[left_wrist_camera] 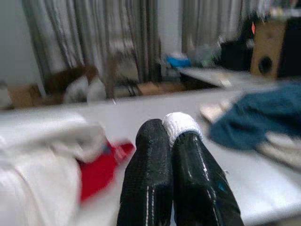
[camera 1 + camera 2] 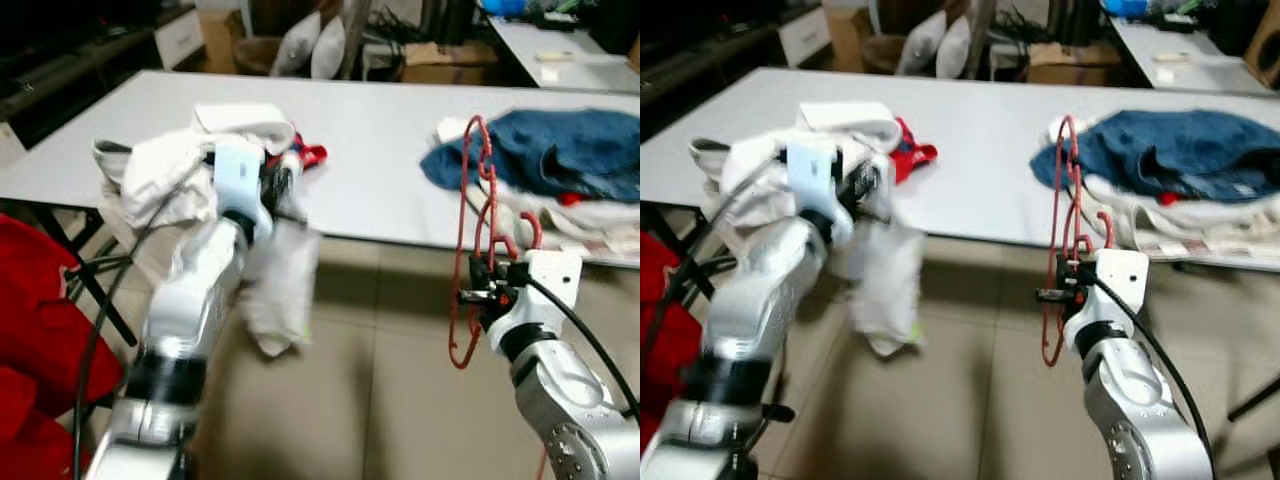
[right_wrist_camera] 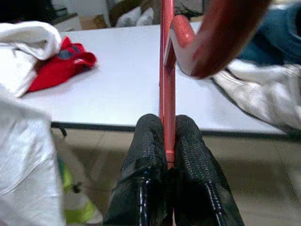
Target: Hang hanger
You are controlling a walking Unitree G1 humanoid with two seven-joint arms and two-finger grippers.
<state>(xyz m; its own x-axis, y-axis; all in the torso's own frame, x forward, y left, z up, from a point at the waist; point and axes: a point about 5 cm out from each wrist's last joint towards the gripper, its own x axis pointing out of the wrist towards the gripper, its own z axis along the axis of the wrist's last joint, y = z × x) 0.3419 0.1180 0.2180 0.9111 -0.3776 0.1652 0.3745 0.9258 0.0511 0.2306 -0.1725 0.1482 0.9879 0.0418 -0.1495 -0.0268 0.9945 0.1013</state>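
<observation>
While both arms are raised in front of the long white table (image 2: 400, 150), the scene reads from the robot's left as follows: a red fabric heap (image 2: 35, 340) sits low beside the table's left end, and the left gripper (image 1: 175, 141) is up at the table's near edge, its two black fingers pinched together on a thick white cloth garment (image 2: 275, 285) that droops below the table edge, with more white cloth bunched on the tabletop behind it. A small crumpled red cloth (image 2: 310, 154) lies on the table just past that bundle. Further right, the right gripper (image 3: 167, 141) is held off the table's near edge, fingers clamped tight on the thin red wire hanger (image 2: 475, 240), which stands upright with one shoulder end uppermost. Behind it, on the table's right end, a rumpled blue denim garment (image 2: 560, 145) lies over pale folded cloth (image 2: 590, 215). Risk, as a judgement: the grip is on a single slim bar, so the hanger could pivot or slip in the fingers, and its loops could snag the denim pile if swung toward the table. The right wrist view confirms the bar is seated between the fingers; the head views show the hanger's whole outline and its upright stance.
</observation>
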